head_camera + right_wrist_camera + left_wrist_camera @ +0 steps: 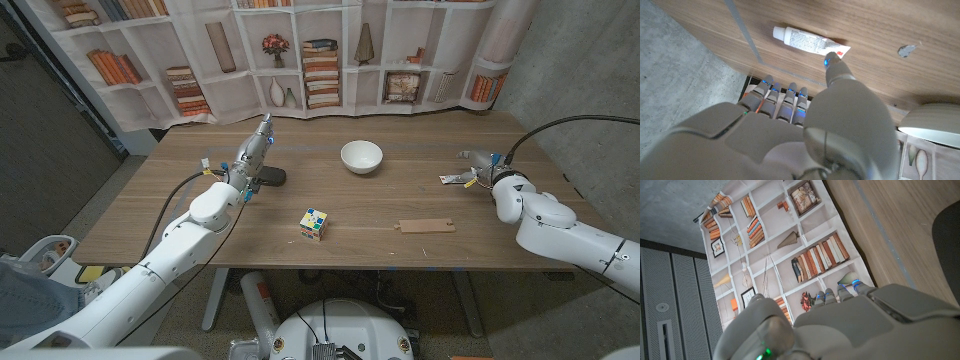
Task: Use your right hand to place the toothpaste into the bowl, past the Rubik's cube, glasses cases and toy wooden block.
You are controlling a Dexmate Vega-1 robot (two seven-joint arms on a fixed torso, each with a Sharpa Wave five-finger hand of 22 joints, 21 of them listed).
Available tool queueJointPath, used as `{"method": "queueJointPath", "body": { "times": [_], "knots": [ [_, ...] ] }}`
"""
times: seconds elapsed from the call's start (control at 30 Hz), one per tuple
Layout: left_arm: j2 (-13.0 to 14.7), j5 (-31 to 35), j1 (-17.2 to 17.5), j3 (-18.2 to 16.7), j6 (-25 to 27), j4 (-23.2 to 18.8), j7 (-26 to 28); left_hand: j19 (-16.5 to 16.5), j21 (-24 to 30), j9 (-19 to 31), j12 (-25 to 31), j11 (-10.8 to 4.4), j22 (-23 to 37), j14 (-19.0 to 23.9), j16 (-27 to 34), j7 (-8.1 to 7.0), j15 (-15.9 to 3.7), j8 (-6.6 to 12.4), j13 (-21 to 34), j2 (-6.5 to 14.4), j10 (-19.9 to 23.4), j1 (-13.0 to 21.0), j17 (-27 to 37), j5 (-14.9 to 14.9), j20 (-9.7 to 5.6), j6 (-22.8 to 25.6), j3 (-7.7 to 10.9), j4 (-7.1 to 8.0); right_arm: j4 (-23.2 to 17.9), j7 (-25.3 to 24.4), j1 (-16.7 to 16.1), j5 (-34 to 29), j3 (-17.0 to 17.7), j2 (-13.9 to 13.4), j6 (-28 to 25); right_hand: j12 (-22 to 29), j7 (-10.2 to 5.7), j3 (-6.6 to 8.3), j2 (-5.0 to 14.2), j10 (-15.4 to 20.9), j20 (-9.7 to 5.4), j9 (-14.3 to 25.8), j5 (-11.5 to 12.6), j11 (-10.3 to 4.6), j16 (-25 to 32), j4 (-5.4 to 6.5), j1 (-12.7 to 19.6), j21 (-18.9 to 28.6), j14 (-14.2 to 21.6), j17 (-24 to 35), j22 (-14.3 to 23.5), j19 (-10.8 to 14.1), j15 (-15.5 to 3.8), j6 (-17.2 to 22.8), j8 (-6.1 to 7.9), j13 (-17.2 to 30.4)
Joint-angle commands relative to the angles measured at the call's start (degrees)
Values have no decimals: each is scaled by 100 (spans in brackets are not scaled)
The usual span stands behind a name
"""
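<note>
One white toothpaste tube lies flat on the wooden worktop, not yet held.

Its cap end points towards the wrist of the right hand, which hovers just beside the crimped tail with fingers spread and nothing in them, apparently lining up for a pinch. From the head view the tube sits near the worktop's right edge, well apart from the white round bowl at the far middle, so a carry inward is probably needed. In front of them lies a flat tan wooden block; a multicoloured Rubik's cube stands nearer the front middle. The left hand stands raised over a dark glasses case, fingers extended and empty, likely kept out of the route.
</note>
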Motion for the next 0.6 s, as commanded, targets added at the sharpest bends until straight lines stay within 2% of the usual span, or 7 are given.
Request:
{"method": "queueJointPath", "body": {
  "times": [0.03, 0.27, 0.6],
  "knots": [
    [4, -22, -32, -15, -3, 52, -32, -932, 2, 18, -17, 22, 23, -320, -18, 26, 20, 1, 10, 23, -66, 51, 16, 52, -201, -39, -29, 6, 124, 143, 185, -122, -155, 107, -65, 77, -3, 3, -9, 120, -188, 11, 1, 4, 63, 47, 47, -5, 84, 24, 11, 45, -290, 84, 24, 35],
    [49, -34, -9, -42, 47, 5, -14, -940, -1, 18, -11, 43, 23, -315, -15, 24, 27, 0, 10, 27, -51, 56, 16, 53, -216, -41, -41, 5, 260, 180, 297, -204, -265, 220, -60, 95, -14, 2, -9, 168, -191, 11, -2, -10, 70, 55, 46, 2, 125, 25, 11, 66, -303, 148, 43, 38],
    [83, -67, -10, -55, 74, 31, -55, -972, -11, 18, -17, 43, 23, -328, -17, 33, 30, 0, 10, 34, -68, 61, 16, 54, -143, -44, -56, 5, 356, 283, 416, -354, -422, 329, -203, 136, -49, 12, 1, 277, -198, 12, -5, -5, 81, 56, 71, 25, 210, 23, 11, 142, -341, 282, 81, 45]
  ]
}}
